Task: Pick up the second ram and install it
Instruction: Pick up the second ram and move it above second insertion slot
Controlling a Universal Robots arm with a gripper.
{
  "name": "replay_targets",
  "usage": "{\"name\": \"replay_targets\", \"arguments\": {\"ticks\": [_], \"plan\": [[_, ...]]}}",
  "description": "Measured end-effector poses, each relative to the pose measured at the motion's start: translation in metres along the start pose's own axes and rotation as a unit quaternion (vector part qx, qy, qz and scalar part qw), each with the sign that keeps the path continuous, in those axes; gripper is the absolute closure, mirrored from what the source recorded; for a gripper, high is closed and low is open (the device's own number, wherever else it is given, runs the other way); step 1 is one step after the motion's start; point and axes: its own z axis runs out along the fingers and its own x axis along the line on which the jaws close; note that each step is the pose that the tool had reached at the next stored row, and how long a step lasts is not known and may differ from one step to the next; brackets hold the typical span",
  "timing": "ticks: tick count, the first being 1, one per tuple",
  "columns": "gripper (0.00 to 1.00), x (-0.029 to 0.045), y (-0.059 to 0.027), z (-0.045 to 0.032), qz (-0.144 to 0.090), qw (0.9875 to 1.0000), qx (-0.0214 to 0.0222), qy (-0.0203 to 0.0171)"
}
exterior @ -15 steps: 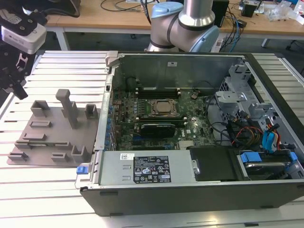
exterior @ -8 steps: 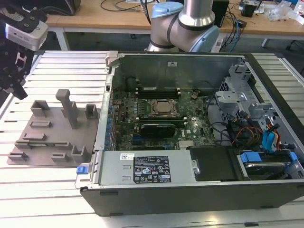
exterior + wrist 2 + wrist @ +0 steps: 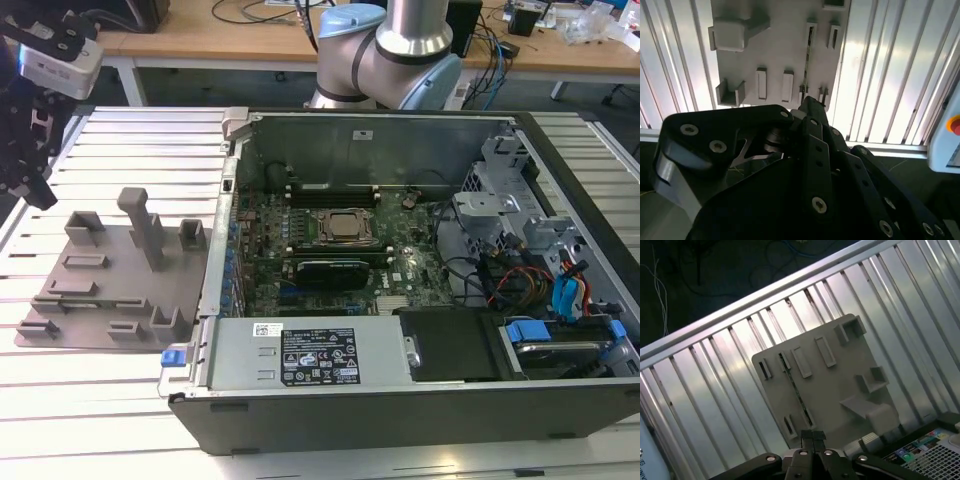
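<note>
Here the gripper point(image 3: 812, 436) hung clenched on nothing, fingertips point(image 3: 806, 435) pressed together, above the grey fixture plate point(image 3: 840, 385) at the exterior view's left. Farther down, apart from the fingertips, the second ram point(image 3: 795, 390) stood on edge in that plate's slot, a thin dark line in both wrist views.

Arm point(image 3: 390, 50): silver and blue joints rising at the slatted table's point(image 3: 130, 140) far edge in the exterior view.
Gripper point(image 3: 38, 190): black, hanging tip-down above the table's edge at the exterior view's left.
Fingers point(image 3: 808, 437): pressed together, tips meeting, in the first wrist view.
</note>
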Motion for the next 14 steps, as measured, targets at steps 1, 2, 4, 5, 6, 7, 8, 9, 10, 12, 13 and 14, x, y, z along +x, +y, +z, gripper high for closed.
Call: {"name": "replay_targets", "arguments": {"ticks": [1, 2, 4, 5, 6, 7, 8, 9, 10, 12, 13, 14], "plan": [[0.9, 0.0, 0.0, 0.0, -0.012, 0.9999, -0.0003, 0.0005], [0.9, 0.0, 0.0, 0.0, -0.022, 0.9998, -0.0005, 0.001], [0.9, 0.0, 0.0, 0.0, -0.044, 0.999, -0.0011, 0.002], [0.9, 0.0, 0.0, 0.0, -0.051, 0.9987, -0.0013, 0.0023], [0.9, 0.0, 0.0, 0.0, -0.056, 0.9985, -0.0014, 0.0025], [0.9, 0.0, 0.0, 0.0, -0.063, 0.998, -0.0016, 0.0029], [0.9, 0.0, 0.0, 0.0, -0.075, 0.9971, -0.0019, 0.0034], [0.9, 0.0, 0.0, 0.0, -0.083, 0.9965, -0.0021, 0.0038], [0.9, 0.0, 0.0, 0.0, -0.087, 0.9962, -0.0022, 0.004], [0.9, 0.0, 0.0, 0.0, -0.097, 0.9953, -0.0025, 0.0045], [0.9, 0.0, -0.0001, 0.0, -0.108, 0.9942, -0.0027, 0.0049], [0.9, 0.0, -0.0001, 0.0, -0.117, 0.9931, -0.0029, 0.0053]]}}
